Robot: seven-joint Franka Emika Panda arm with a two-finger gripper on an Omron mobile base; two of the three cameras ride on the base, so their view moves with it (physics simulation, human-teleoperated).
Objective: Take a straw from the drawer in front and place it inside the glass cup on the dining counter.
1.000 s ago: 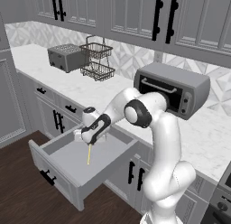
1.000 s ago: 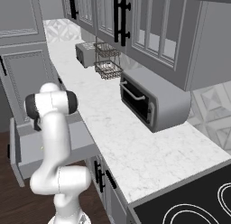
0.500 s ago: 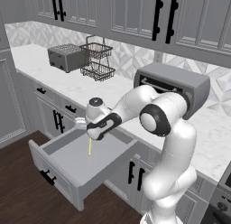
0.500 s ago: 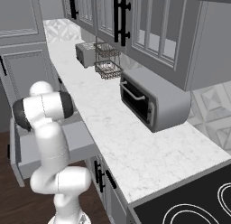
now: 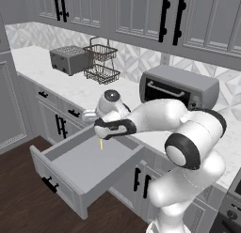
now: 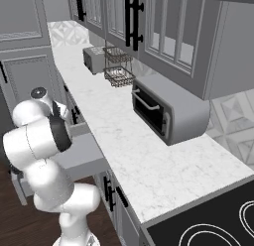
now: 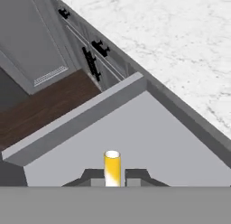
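Observation:
The drawer stands pulled open under the marble worktop, a wide shallow grey box with a black bar handle. My gripper hangs over its back part, shut on the thin yellow straw, which points down into the drawer and is clear of its floor. In the hand view the straw sticks up between the two dark fingertips, with the drawer's side wall beyond it. The drawer shows beside my arm in the right base view. The glass cup and the dining counter are out of view.
On the worktop stand a toaster, a wire basket rack and a toaster oven. Wall cabinets hang above. A stove top lies at the right end. Dark wood floor lies before the drawer.
The gripper has risen and shifted a little right with the straw, lifting it off the drawer floor. The arm's elbow has swung round towards the camera.

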